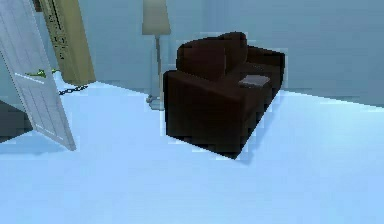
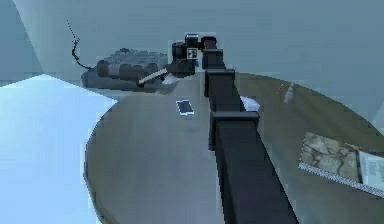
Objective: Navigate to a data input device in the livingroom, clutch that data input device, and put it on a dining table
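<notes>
over the table (image 2: 140,172), our arm (image 2: 240,150) stretches out so the gripper (image 2: 165,70) ends by a grey corded slab (image 2: 125,68), likely the input device, at the far rim; its fingers' state and hold we cannot tell.

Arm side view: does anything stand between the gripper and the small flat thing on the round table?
Nothing visible does. The small flat thing lies on the round table just left of the arm, and only bare tabletop shows between it and the gripper farther out. The newspaper lies far off to the right.
</notes>
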